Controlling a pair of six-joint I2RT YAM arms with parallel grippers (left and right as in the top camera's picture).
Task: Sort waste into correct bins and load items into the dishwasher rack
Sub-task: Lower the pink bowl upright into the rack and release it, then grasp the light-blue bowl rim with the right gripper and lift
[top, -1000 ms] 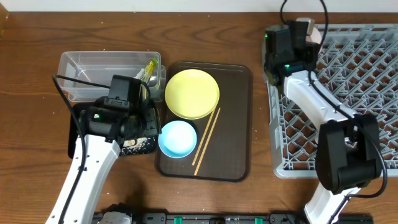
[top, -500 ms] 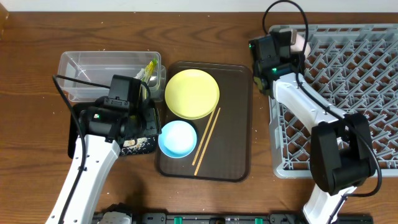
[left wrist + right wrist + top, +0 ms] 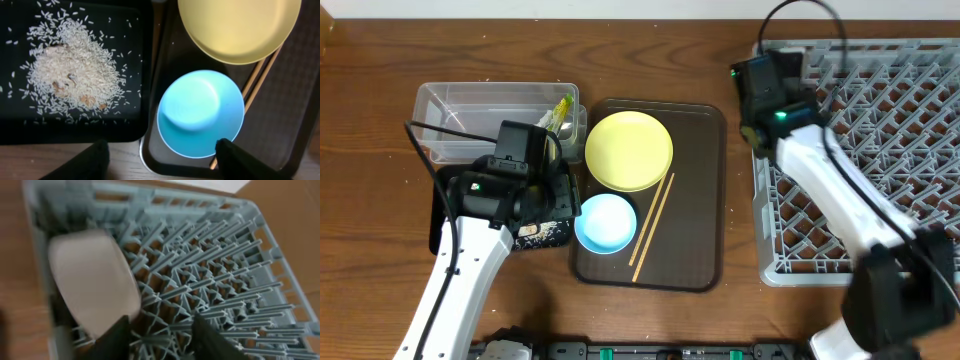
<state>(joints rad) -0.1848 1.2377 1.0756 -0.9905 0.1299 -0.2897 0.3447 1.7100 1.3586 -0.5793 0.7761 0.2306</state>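
**White bowl sitting in the rack, right jaws parting beside it**

Your right gripper (image 3: 165, 340) is standing open over the pegs with nothing between its fingers, and the white bowl (image 3: 92, 287) is leaning on its edge in the far-left corner of the dishwasher rack (image 3: 240, 270), matte and pale, mouth turned away from the camera. Its rim is lying just beside your left-hand finger, so a careless lift is likely to snag it and tip it off the pegs or over the rack wall. Your left gripper (image 3: 161, 150) is hanging wide open and empty above the light blue bowl (image 3: 200, 112), which is glossy and upright on the brown serving tray (image 3: 280, 115). A skewed descent there is risking a shove into the chopsticks (image 3: 260, 75) or the black tray (image 3: 20, 115) of rice (image 3: 75, 75).
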